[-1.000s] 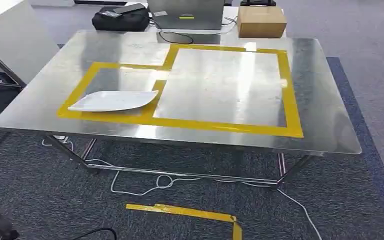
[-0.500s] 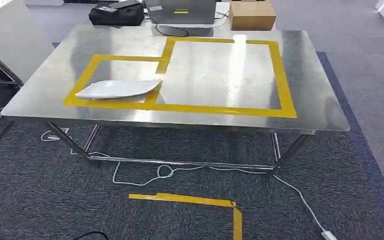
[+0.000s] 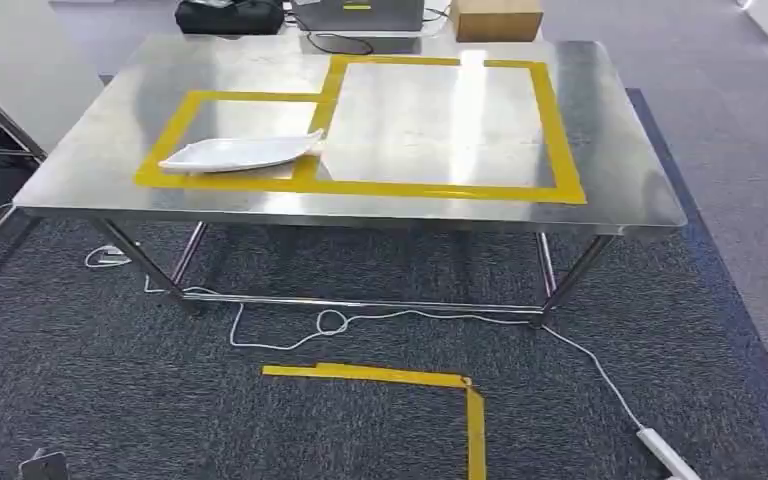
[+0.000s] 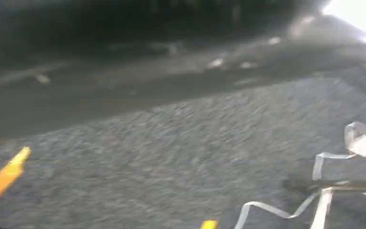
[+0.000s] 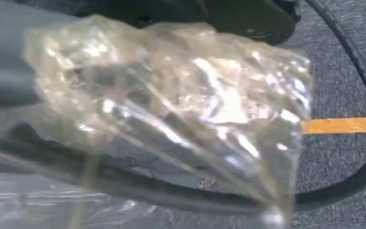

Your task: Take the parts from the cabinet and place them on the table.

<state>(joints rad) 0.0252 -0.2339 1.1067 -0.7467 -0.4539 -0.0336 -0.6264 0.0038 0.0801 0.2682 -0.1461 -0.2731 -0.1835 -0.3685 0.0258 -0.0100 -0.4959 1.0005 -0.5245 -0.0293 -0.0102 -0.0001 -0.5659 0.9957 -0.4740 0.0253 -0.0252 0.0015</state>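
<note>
A crinkled clear plastic bag [image 5: 181, 109] with dark parts inside lies across the right wrist view, held by my right hand [image 5: 5, 62], whose grey cover shows behind it. The bag hides the fingers. Ahead in the head view stands the steel table [image 3: 620, 150], marked with yellow tape rectangles [image 3: 560, 130]. A white plate [image 3: 240, 152] rests on the smaller left rectangle. The left wrist view is a blur of dark carpet.
Dark carpet lies between me and the table, with a yellow tape corner [image 3: 465, 385], a white cable [image 3: 330, 322] and a power strip [image 3: 665, 450] on it. A black bag [image 3: 228, 15] and a cardboard box [image 3: 497, 18] sit beyond the table. A black cable [image 5: 362, 86] curves over the floor.
The whole head picture has shifted: the table sits higher and smaller in the frame and more floor shows, so the camera moved. The plate has kept its place on the table.
</note>
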